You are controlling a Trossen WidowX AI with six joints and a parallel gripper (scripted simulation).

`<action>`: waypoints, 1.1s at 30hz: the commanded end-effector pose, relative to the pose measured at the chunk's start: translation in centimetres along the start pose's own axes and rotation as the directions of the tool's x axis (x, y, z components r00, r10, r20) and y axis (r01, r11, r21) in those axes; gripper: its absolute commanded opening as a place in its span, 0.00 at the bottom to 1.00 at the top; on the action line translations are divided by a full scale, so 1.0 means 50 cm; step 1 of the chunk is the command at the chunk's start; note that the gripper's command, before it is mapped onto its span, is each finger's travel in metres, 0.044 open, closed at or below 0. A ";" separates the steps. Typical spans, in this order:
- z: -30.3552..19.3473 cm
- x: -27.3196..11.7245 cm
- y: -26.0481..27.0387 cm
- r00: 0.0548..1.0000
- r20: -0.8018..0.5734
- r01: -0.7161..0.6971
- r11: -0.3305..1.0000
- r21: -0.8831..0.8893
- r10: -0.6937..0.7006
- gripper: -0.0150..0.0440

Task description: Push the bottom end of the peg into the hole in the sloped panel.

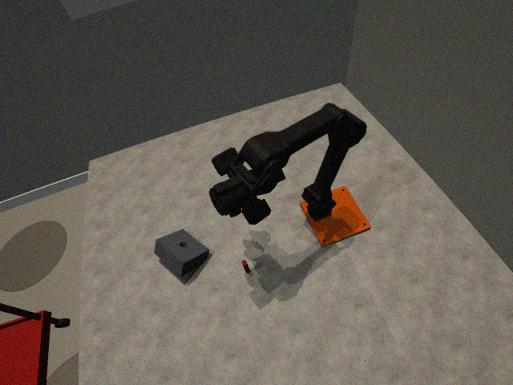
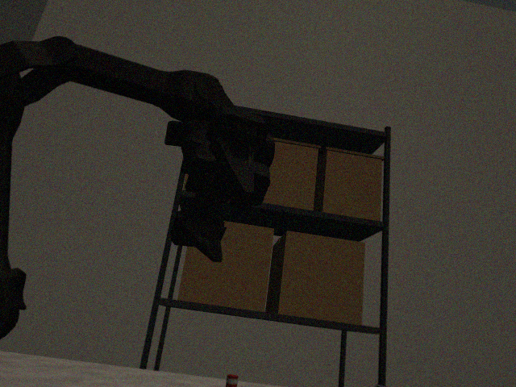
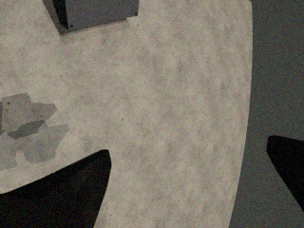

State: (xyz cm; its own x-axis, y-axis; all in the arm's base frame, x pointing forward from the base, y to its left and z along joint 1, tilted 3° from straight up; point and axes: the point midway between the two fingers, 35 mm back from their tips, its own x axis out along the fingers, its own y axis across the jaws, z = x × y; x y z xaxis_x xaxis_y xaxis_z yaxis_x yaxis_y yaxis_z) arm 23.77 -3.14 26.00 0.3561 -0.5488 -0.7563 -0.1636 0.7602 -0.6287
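The small peg (image 1: 246, 267) stands upright on the table between the sloped panel and the arm's base, with a red top and a darker lower part. Its red top, with a pale band, shows at the bottom edge of the exterior view (image 2: 231, 380). The grey sloped panel (image 1: 170, 243) (image 3: 100, 10) has one dark hole (image 1: 183, 245) in its upper face; the hole is out of the wrist view. My gripper (image 1: 240, 186) (image 3: 190, 152) is open and empty, high above the table. The peg does not show in the wrist view.
The arm's base stands on an orange plate (image 1: 354, 211) to the right of the peg. The arm's shadow falls on the table (image 1: 373, 310) beside the peg. A shelf rack (image 2: 386, 270) with boxes stands in the background. A red object (image 1: 20, 352) is beyond the table's left edge.
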 end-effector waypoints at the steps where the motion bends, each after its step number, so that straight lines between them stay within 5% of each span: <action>1: 0.021 0.013 0.036 0.997 -0.004 -0.080 0.997 0.017 0.080 1.00; 22: 0.116 0.061 0.255 0.850 -0.065 -0.510 0.847 0.151 0.523 1.00; 33: 0.142 0.069 0.325 0.749 -0.100 -0.627 0.749 0.212 0.655 1.00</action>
State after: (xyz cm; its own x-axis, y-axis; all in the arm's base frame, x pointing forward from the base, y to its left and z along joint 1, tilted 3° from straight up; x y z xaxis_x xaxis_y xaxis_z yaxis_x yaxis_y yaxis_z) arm 28.76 9.44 14.58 0.0746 0.0339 -0.9966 -0.1582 0.9872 0.0217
